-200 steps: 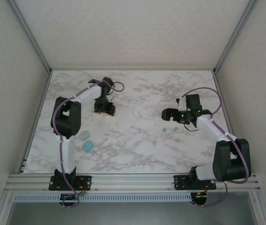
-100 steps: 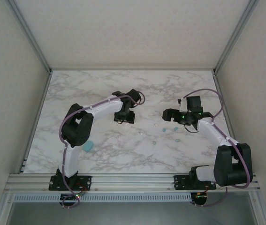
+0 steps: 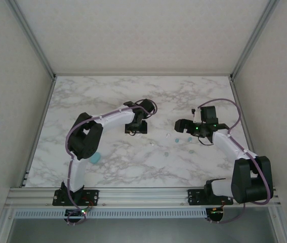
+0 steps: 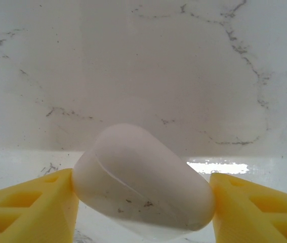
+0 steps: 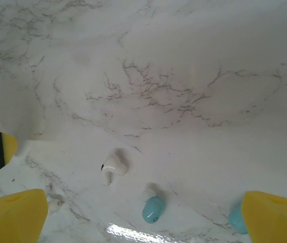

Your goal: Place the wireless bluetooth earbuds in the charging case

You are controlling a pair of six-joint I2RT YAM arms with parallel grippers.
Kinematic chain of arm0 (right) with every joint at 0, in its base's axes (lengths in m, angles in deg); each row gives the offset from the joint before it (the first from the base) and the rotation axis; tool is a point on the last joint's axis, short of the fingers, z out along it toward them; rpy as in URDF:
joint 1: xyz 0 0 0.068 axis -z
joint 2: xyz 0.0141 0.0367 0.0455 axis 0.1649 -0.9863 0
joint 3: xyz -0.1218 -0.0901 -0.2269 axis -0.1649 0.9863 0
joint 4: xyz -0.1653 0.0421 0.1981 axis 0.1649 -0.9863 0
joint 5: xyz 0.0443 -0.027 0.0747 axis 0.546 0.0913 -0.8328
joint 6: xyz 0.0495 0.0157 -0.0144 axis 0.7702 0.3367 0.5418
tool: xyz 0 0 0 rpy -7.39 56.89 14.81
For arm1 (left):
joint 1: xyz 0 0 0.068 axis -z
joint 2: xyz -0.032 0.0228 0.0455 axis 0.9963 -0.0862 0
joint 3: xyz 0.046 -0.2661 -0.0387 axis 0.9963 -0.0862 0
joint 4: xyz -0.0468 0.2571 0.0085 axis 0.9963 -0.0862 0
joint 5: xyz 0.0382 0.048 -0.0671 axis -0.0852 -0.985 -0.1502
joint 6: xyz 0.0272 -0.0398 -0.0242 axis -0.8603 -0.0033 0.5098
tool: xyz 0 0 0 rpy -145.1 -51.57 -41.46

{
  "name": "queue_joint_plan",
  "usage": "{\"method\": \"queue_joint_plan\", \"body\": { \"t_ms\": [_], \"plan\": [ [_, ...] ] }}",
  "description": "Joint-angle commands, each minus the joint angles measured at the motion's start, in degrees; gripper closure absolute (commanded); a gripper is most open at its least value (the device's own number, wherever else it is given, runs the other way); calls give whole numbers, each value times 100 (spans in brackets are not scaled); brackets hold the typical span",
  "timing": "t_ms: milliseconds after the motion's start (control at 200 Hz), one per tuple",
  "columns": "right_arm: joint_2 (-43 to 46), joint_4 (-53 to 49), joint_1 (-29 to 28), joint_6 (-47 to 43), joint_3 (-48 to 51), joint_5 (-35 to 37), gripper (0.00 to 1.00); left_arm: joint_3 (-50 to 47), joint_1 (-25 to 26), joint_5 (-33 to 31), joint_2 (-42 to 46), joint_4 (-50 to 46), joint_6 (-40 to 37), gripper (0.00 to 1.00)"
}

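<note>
With the left gripper [image 4: 142,191] seemingly clamping the tilted white charging case [image 4: 140,182], the right gripper [image 5: 143,201], jaws wide apart, is hovering over a white earbud [image 5: 112,167] and a light blue earbud [image 5: 152,209] lying on the marble table [image 5: 194,71], and is likely needing next to descend and pinch one.

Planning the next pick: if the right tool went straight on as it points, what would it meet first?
Probably the light blue earbud, centred ahead of the open right tool; the white earbud lies just beyond. Depth is unclear.
</note>
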Motion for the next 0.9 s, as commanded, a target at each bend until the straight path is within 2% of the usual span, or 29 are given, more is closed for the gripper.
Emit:
{"method": "queue_joint_plan", "body": {
  "t_ms": [0, 240, 390, 526, 681, 756, 891],
  "plan": [
    [0, 161, -88, 55, -2, -102, 1, -8, 41, -72, -146, 18, 196, 33],
    [-177, 183, -264, -66, -206, -151, 2, -46, 4, 62, -79, 134, 195, 27],
    [-374, 188, -509, -289, -448, -132, 4, -285, -31, -132, 453, 350, 202, 25],
    [-681, 238, -956, -627, -772, 107, 12, -1177, -237, -554, 1677, 1039, 331, 22],
    [-1363, 153, -1936, -1421, -1380, 705, 18, -2500, -698, -1186, 3370, 1704, 427, 18],
    [-1800, 147, -2368, -1641, -1717, 1079, 20, -3064, -1044, -1208, 4120, 1910, 338, 18],
    [-2519, 262, -2923, -2184, -2201, 1249, 21, -3823, -1662, -1265, 5419, 2134, -43, 13]
  ]
}}
